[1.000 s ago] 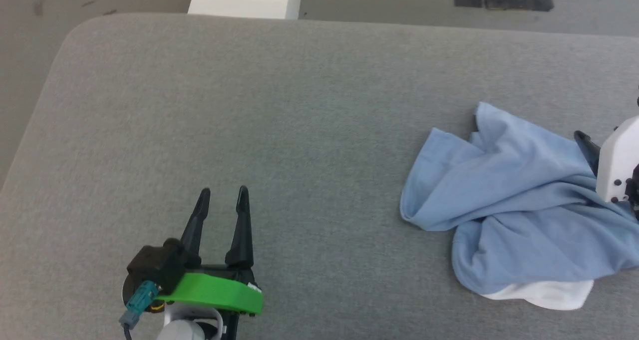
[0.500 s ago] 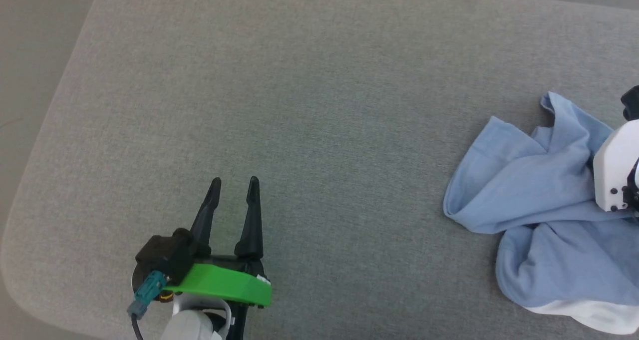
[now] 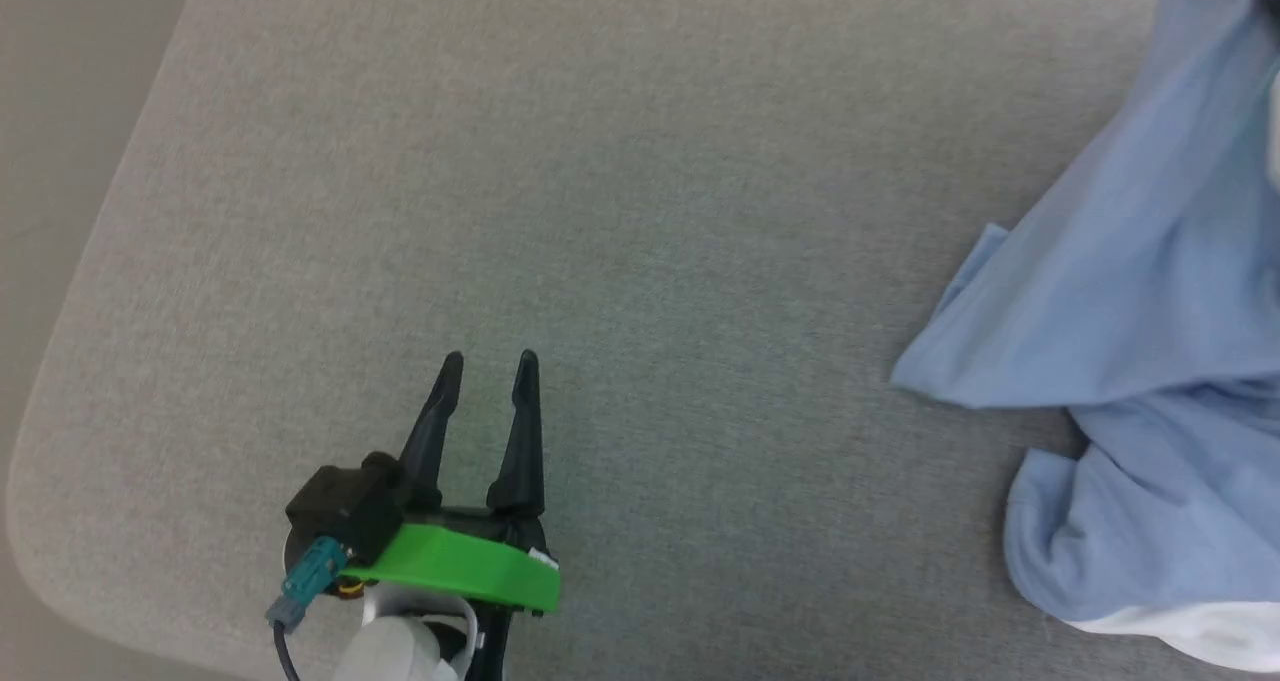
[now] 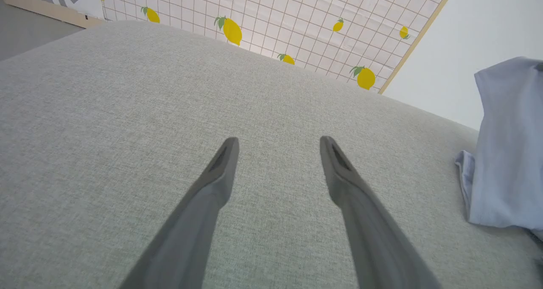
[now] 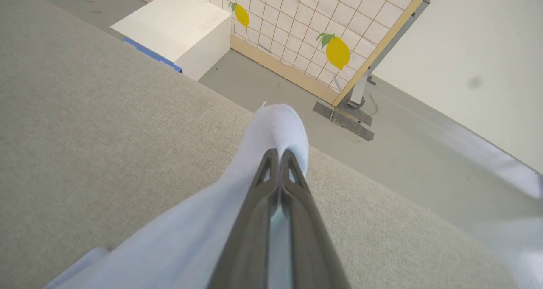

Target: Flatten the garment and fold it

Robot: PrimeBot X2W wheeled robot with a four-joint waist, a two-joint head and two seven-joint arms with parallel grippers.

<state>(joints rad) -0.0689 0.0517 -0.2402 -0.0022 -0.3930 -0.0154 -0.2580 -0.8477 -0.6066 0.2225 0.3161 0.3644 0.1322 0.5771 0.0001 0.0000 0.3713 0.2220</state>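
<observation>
Light blue soft-knit T-shirt (image 3: 1130, 261) at right edge of grey upholstered surface (image 3: 600, 161), part hanging from right hand (image 5: 280, 153), pinched shut on a fold. Left hand (image 3: 488, 361) open, empty. Limp, light, drapey; likely best gripped at hem corners.

L gripper (image 3: 491, 358) sits low at near left, fingers pointing fwd, tips well apart (jaws wide); green wrist collar (image 3: 450, 571) behind them, pale forearm below; R gripper (image 5: 279, 152) has fingers pressed together, tips pinching a fold of the garment (image 5: 275, 123), held up.
</observation>
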